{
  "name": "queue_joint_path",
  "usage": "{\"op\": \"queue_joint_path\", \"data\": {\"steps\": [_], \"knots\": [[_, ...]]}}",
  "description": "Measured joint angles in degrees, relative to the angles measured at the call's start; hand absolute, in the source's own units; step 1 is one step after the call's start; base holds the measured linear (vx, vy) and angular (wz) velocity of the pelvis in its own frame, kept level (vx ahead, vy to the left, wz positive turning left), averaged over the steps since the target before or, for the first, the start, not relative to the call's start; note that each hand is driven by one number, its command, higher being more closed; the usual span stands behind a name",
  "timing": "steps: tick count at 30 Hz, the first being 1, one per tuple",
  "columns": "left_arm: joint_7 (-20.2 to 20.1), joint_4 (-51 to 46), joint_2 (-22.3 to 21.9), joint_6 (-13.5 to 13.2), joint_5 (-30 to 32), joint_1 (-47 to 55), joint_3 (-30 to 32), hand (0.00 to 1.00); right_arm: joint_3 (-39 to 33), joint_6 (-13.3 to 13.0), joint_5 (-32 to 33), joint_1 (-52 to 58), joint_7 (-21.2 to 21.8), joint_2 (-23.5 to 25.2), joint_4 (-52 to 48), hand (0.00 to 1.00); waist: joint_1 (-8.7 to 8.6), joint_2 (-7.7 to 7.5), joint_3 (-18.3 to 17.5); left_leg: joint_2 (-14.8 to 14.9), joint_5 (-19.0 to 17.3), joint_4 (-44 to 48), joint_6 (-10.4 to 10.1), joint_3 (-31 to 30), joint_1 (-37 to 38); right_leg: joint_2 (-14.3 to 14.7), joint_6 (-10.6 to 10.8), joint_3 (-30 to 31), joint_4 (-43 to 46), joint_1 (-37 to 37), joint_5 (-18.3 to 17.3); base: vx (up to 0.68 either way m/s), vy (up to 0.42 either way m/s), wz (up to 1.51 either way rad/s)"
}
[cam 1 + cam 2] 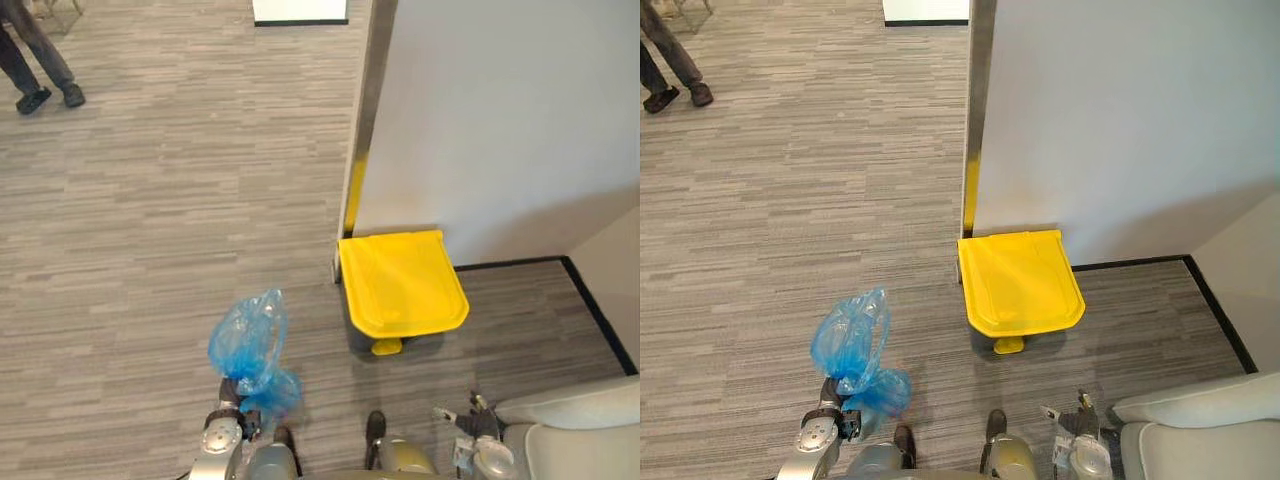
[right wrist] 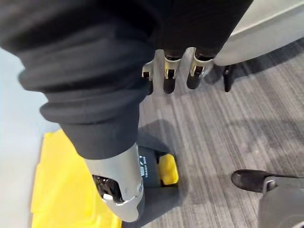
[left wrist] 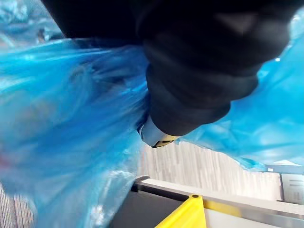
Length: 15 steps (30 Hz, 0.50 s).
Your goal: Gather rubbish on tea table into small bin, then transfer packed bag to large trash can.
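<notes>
A packed blue plastic bag (image 1: 249, 338) hangs above the carpet at the lower left, its neck pinched in my left hand (image 1: 231, 393). In the left wrist view the blue bag (image 3: 61, 123) bulges around the hand (image 3: 190, 80), whose fingers curl into the plastic. The large trash can (image 1: 402, 282) has a shut yellow lid and a yellow pedal (image 1: 387, 347). It stands against the white wall, to the right of the bag and apart from it. My right hand (image 2: 116, 185) hangs low at the lower right, fingers relaxed and holding nothing, with the can's lid (image 2: 61, 190) ahead of it and to its left.
A white partition wall (image 1: 500, 120) with a metal edge post (image 1: 365, 120) rises behind the can. A pale seat (image 1: 575, 435) fills the lower right corner. A person's legs (image 1: 40, 70) stand far off at the upper left, on the grey striped carpet (image 1: 150, 220).
</notes>
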Motion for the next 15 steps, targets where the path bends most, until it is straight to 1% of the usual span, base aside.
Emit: {"op": "queue_joint_path", "data": {"steps": [2,4,6,7,8,9,10,11,12,13,14,15], "knots": [[0.0,0.1,0.5,0.0,0.0,0.0,0.3,1.0,-0.2,0.0,0.0,0.0,0.0,0.0,0.2,0.0,0.06,-0.05,0.0,0.1,-0.6,1.3,1.1,0.9,0.4,0.1,0.4,1.0,0.1,0.2,0.3,0.03,0.047,-0.21],[0.0,0.1,0.9,0.0,0.0,0.0,0.4,1.0,-0.2,0.0,0.0,-0.2,0.0,0.0,0.2,0.0,0.17,-0.03,0.0,0.4,-1.1,2.7,1.7,1.9,0.5,0.4,0.5,2.0,0.1,0.3,0.4,0.05,0.043,-0.27],[-0.1,0.1,1.0,0.0,0.0,-0.1,0.9,1.0,-0.2,0.0,0.0,-1.1,0.0,0.0,0.2,0.0,0.16,0.02,0.0,1.0,-2.6,4.9,1.8,2.6,0.4,0.8,0.6,2.8,0.2,0.6,0.5,0.05,0.044,-0.27],[-0.1,0.1,1.0,0.0,0.0,0.0,1.2,1.0,-0.2,0.0,0.0,-1.3,0.0,0.0,0.2,0.0,0.16,0.06,0.0,1.3,-3.9,6.7,1.8,2.8,0.4,1.1,0.8,3.1,0.5,1.0,0.2,0.04,0.062,-0.23],[-0.1,0.0,1.0,0.0,0.0,0.2,1.2,1.0,-0.1,0.0,0.0,-1.3,0.0,0.0,-0.2,0.0,0.31,0.1,0.0,2.4,-6.2,9.5,1.9,3.2,0.3,1.6,1.0,3.7,2.9,0.8,-1.2,0.03,0.055,-0.24],[-0.2,0.0,1.0,0.0,0.1,0.3,1.2,1.0,-0.1,0.0,0.0,-1.2,0.0,0.0,-0.4,0.0,0.23,0.09,0.1,2.9,-7.3,10.9,1.8,3.3,0.3,1.6,1.0,3.8,4.4,0.5,-2.0,0.02,0.053,-0.28],[-0.8,-0.2,1.0,0.1,0.1,0.7,1.0,1.0,-0.1,0.0,0.0,-1.2,0.0,0.0,-1.0,0.0,0.18,0.07,0.1,3.9,-9.7,14.0,2.0,3.5,0.3,1.3,1.3,3.8,8.2,-0.2,-4.0,0.02,0.028,-0.17],[-1.1,-0.5,1.0,0.2,0.1,0.9,0.9,1.0,-0.2,0.0,0.0,-1.3,0.0,0.0,-1.1,0.0,0.2,0.01,0.4,4.2,-11.5,15.5,2.4,3.3,0.6,0.9,1.9,3.4,11.6,-1.1,-5.0,0.03,0.036,-0.14],[-1.1,-1.4,0.9,0.4,0.1,0.7,0.8,1.0,-0.3,0.0,0.0,-1.8,0.0,0.2,-1.9,0.0,0.13,-0.06,1.5,4.4,-12.6,16.5,3.1,3.0,1.5,0.0,2.1,2.2,19.3,-4.3,-5.3,0.01,0.027,-0.04],[-1.2,-2.2,0.9,0.5,0.1,0.5,0.5,1.0,-0.4,0.0,0.0,-1.1,0.0,0.5,-2.9,0.0,-0.06,0.44,2.7,4.8,-13.7,18.4,3.7,3.0,2.1,-0.8,1.6,0.2,25.0,-7.7,-7.2,0.03,0.021,-0.06],[-1.1,-2.7,1.0,0.5,0.1,-0.2,0.1,1.0,-0.4,0.1,0.0,-0.9,0.0,0.7,-3.2,0.0,0.36,0.1,3.1,5.8,-16.0,21.3,3.7,2.8,2.4,-1.2,1.2,-1.9,23.6,-10.1,-7.9,0.04,0.0,-0.02],[-1.1,-2.8,1.1,0.5,0.1,-0.5,0.1,1.0,-0.4,0.1,0.0,-1.0,0.0,0.7,-3.2,0.0,0.36,0.0,3.2,6.1,-16.9,22.5,3.6,2.7,2.5,-1.6,1.2,-2.6,22.2,-10.9,-7.7,0.08,-0.03,0.05]]}}
